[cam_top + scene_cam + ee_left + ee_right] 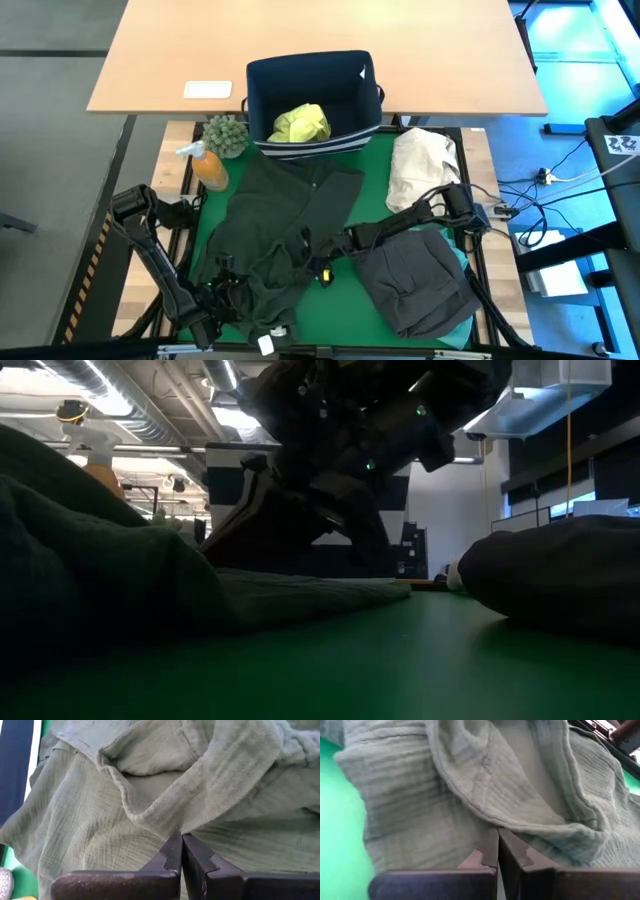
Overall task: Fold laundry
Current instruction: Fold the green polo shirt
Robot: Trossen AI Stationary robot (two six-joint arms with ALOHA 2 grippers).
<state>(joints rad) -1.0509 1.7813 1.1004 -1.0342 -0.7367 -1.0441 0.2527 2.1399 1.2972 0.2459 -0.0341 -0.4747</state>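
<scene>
I see the dark olive shirt (pixel 285 225) spread over the green mat (pixel 345 320), from just below the navy bin (pixel 262 95) down to the near edge. My left gripper (pixel 181 840) is clamped on a fold of that shirt near its near-left corner. My right gripper (pixel 497 835) is pinched on a hem of the same shirt, close to the middle. A yellow-green shirt (pixel 300 123) lies in the bin. A grey garment (pixel 415 280) rests at near right, a cream bundle (pixel 422 165) at far right
</scene>
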